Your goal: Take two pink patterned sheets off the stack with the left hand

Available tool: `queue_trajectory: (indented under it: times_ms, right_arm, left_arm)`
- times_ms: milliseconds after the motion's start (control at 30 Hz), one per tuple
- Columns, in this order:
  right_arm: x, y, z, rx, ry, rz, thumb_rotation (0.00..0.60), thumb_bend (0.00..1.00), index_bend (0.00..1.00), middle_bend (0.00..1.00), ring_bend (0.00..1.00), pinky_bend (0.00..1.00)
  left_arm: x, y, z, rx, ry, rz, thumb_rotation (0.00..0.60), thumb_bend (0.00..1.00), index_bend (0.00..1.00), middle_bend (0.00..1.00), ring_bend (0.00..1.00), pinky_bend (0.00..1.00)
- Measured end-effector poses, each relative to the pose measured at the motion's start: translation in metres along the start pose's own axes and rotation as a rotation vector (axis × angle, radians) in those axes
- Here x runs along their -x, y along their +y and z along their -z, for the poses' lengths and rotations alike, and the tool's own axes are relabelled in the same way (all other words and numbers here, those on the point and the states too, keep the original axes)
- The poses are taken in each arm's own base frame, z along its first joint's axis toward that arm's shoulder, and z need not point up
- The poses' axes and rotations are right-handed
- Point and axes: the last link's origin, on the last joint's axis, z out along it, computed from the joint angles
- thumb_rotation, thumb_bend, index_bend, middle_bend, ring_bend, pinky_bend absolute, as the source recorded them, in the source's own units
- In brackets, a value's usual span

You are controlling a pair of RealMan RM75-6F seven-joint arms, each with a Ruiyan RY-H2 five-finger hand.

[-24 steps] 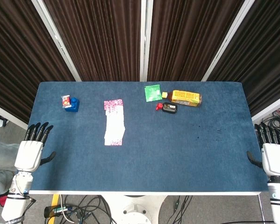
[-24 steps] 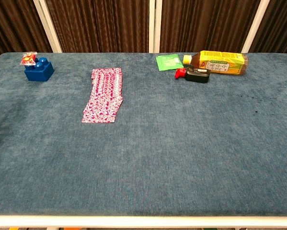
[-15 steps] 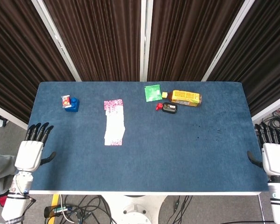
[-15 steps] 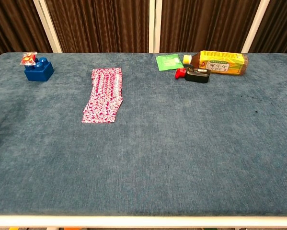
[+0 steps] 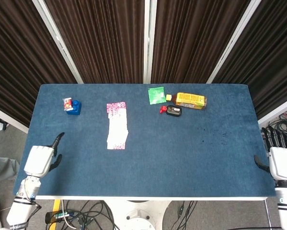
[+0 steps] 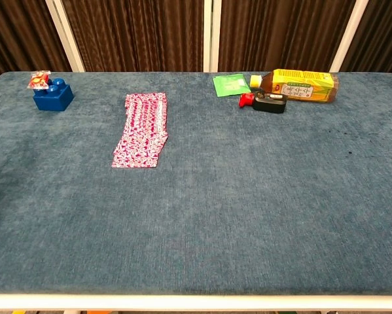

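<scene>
Lower left of the head view: left hand at the near left corner of the table, over its edge, holding nothing; one dark finger points up toward the tabletop, and how the rest lie cannot be told.
Lower right of the head view: right hand off the right edge of the table, empty, dark fingers straight and apart, thumb toward the table.
Left of centre: stack of pink patterned sheets flat on the blue cloth, long side running near to far, well apart from both hands; in the head view it reads pale with a pink far end.
Upper left: blue block with a small red-and-white packet on top.
Upper right of centre: black and red object just in front of the bottle.
Far edge, right of centre: yellow-labelled bottle on its side, amber liquid inside, cap toward the green packet lying flat just beside it.
</scene>
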Motion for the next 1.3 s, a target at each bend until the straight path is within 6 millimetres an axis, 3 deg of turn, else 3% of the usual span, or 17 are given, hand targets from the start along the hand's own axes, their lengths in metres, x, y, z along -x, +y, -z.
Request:
queue_trajectory:
  times_ms: [333, 567, 867, 1067, 1300]
  right_arm:
    - [-0.013, -0.001, 0.001, -0.002, 0.030, 0.000, 0.600, 0.21, 0.00, 0.00, 0.00, 0.00]
    - [-0.013, 0.004, 0.004, 0.014, 0.025, 0.000, 0.600, 0.21, 0.00, 0.00, 0.00, 0.00]
    - [-0.012, 0.003, 0.003, 0.011, 0.020, -0.002, 0.600, 0.21, 0.00, 0.00, 0.00, 0.00]
    - [-0.011, 0.006, 0.003, 0.020, 0.018, -0.006, 0.600, 0.21, 0.00, 0.00, 0.00, 0.00]
    - [-0.012, 0.012, 0.004, 0.032, 0.021, -0.011, 0.600, 0.21, 0.00, 0.00, 0.00, 0.00]
  left_arm:
    - [0.029, 0.037, -0.017, 0.109, -0.124, 0.005, 0.600, 0.49, 0.10, 0.87, 0.89, 0.95]
    - [0.059, 0.072, -0.038, 0.179, -0.268, -0.034, 0.600, 0.50, 0.10, 0.87, 0.89, 0.94]
    - [0.081, 0.112, -0.065, 0.235, -0.334, -0.093, 0.600, 0.55, 0.10, 0.88, 0.89, 0.92]
    - [0.084, 0.129, -0.083, 0.248, -0.319, -0.130, 0.600, 0.57, 0.10, 0.88, 0.89, 0.92]
    - [0.094, 0.134, -0.092, 0.242, -0.347, -0.167, 0.600, 0.57, 0.10, 0.88, 0.89, 0.92]
